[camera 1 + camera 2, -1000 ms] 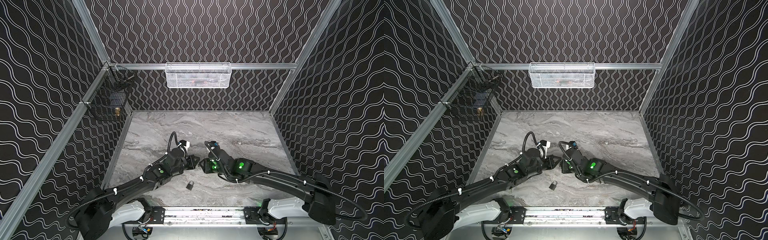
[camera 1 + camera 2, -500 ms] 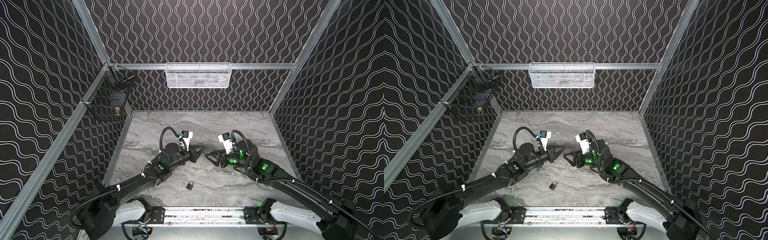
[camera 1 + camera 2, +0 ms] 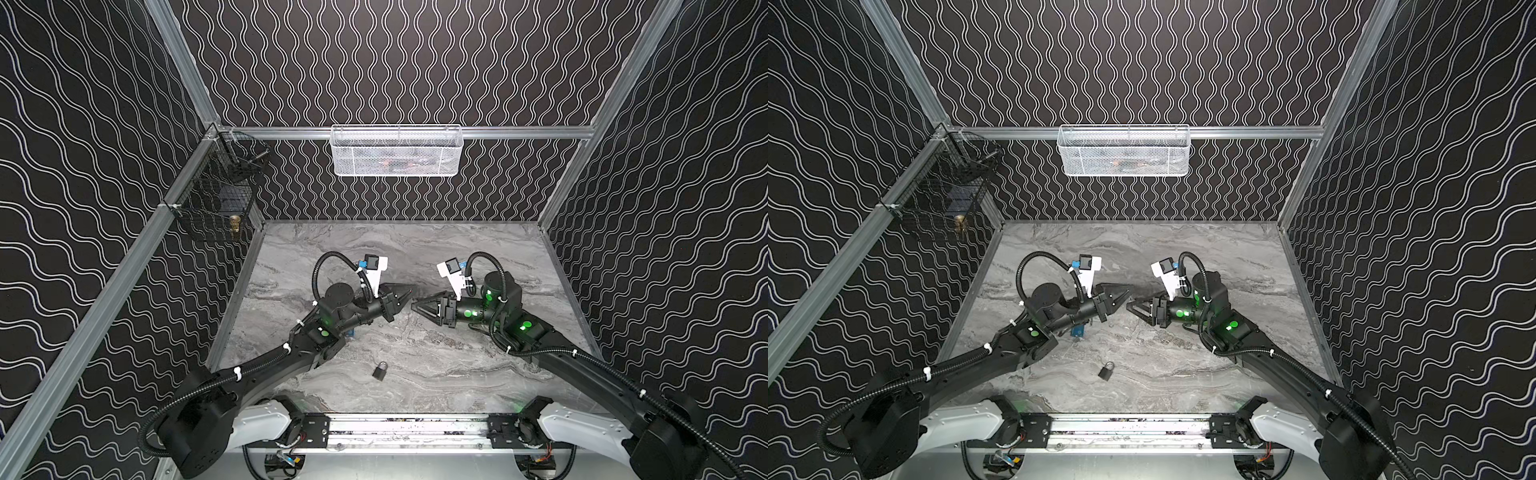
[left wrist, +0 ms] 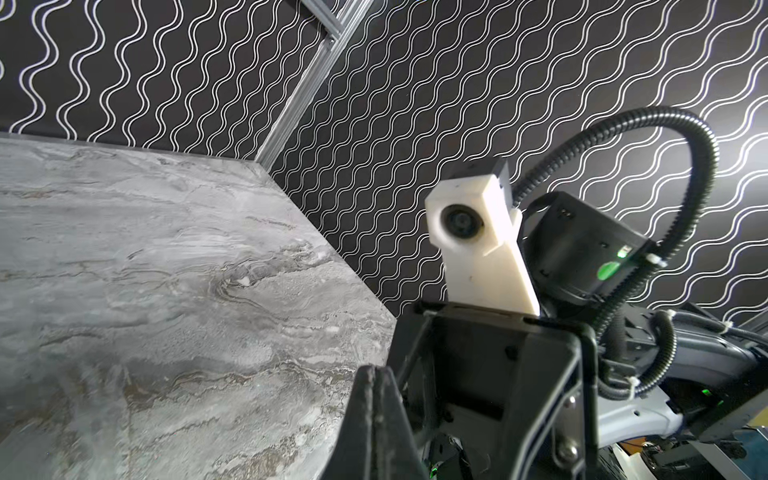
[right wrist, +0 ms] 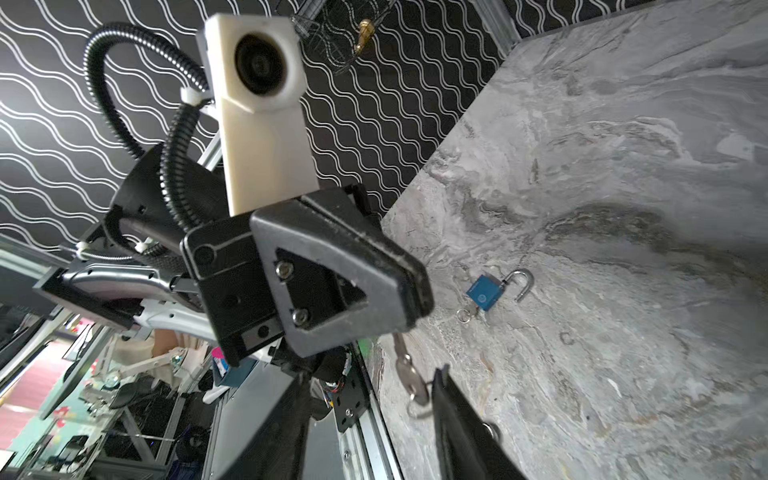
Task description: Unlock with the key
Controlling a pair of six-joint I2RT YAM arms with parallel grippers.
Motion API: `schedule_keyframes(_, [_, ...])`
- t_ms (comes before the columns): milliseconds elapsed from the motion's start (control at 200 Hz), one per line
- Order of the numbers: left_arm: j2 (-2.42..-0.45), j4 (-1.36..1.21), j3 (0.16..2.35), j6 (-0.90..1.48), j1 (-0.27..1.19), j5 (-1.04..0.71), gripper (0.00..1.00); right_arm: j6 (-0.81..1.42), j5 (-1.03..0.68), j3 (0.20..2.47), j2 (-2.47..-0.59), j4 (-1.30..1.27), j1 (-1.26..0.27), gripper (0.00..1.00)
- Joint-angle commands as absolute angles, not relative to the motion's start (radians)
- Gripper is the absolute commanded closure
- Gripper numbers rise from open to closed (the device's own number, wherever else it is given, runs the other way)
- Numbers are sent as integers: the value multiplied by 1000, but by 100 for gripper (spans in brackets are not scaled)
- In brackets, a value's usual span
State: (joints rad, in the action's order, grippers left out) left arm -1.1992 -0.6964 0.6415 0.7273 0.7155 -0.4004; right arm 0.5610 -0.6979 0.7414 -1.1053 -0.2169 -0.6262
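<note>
**As the Two Arms Are Held Tip to Tip**

Where the white wire-mesh basket point(image 3: 353, 164) is hooked on the back rail, only dim reddish and dark shapes can be made out inside it, and they cannot be identified. In the black wire basket point(image 3: 199, 216) on the side rail, a small brass-coloured piece point(image 3: 235, 223) is kept with a dark block.

A second ago both claws were pressed together low over the grey marble-patterned tabletop point(image 3: 457, 374). Since then the wrists have been raised and drawn towards the back wall, while the tips have been kept close. The small dark closed padlock point(image 3: 380, 370) has not been moved from its spot near the front edge, well apart from both claws.

The left gripper point(image 3: 409, 292) is clenched on the slim silver key point(image 5: 407, 370), which is held above the middle of the table. The key's long axis is carried on from the closed tips towards the right gripper point(image 3: 414, 306). The narrow end is buried in the tips, and the wider head with its wire ring is turned away. The right gripper is released, its fingers point(image 5: 457, 415) parted and nothing gripped. The key's head is seen just beside one finger, and contact cannot be told. The blue square padlock point(image 5: 484, 291) is laid on the table just beside the left arm, its silver shackle swung open.
</note>
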Motion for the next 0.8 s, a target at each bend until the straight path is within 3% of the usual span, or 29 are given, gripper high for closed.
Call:
schedule_keyframes(0, [-1201,-755,653,713,713,-415,100,571,-762,740,-1121,-311,-623,56])
schedule_keyframes(375, [-1196,-749,663,708,712,-408,100,586,-800,714,-1145,-377,-614,76])
schedule_keyframes(796, [-1199,-754,656,708,710,-410,100,638,-813,698,-1157,-464,-588,84])
